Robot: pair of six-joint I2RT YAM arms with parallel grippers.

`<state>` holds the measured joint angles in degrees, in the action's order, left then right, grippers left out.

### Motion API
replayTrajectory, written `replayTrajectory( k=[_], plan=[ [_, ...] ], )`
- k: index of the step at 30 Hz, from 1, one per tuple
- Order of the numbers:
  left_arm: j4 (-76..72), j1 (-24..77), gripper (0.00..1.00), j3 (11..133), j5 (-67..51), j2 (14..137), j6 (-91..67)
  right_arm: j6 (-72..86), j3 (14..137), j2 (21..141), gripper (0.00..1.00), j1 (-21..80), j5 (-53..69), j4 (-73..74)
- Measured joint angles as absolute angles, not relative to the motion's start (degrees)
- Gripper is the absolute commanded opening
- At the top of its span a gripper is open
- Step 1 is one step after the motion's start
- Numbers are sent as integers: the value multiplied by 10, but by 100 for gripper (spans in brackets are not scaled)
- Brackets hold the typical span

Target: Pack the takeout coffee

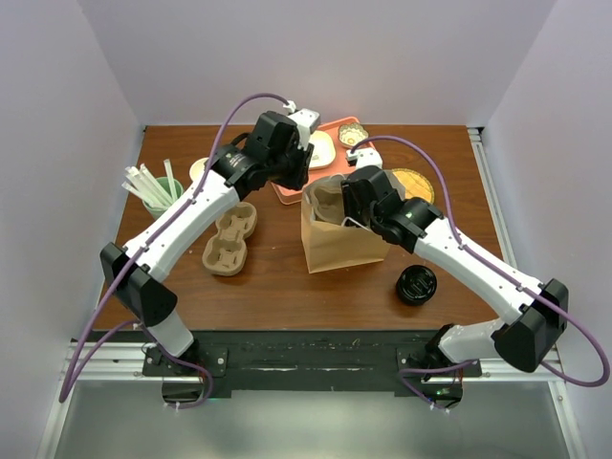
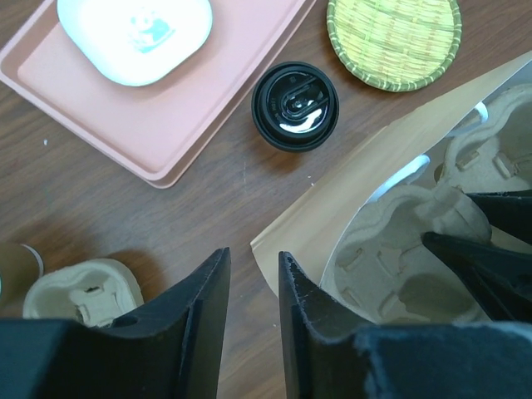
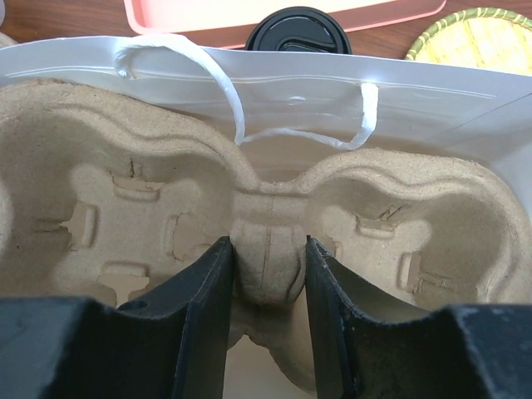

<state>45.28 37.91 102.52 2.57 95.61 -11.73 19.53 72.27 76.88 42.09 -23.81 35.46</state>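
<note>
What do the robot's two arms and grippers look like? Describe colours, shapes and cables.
Both the left arm and right arm have white links with black joints, and a purple cable loops along each. The left gripper and right gripper each have two flat black fingers.

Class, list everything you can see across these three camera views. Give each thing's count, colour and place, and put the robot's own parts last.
takeout coffee: one, black lid, on the table beside the tray
paper bag: one, brown, mid-table, open
cup carrier: one, beige, inside the bag
second cup carrier: one, beige, on the table left of the bag
tray: one, pink, far side
dish: one, white, on the tray
woven mat: one, yellow-green, right of the tray
straw cup: one, green, left edge
round piece: one, black, right of the bag
left gripper: one, black, open, empty
right gripper: one, black, gripping the carrier's middle
</note>
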Motion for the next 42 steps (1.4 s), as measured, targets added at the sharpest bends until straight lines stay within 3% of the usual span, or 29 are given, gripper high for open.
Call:
replayTrajectory(
  k=[14,20,31,42],
  plan=[
    [460,379,36,1004,20,940,-170,189,724,773,39,421,-245,354],
    [476,379,41,1003,34,926,-218,187,725,773,39,421,-245,354],
    [440,379,43,914,21,816,-362,186,735,783,39,421,-245,356],
    [350,379,44,831,-26,816,-420,186,736,783,39,420,-245,358]
  ],
)
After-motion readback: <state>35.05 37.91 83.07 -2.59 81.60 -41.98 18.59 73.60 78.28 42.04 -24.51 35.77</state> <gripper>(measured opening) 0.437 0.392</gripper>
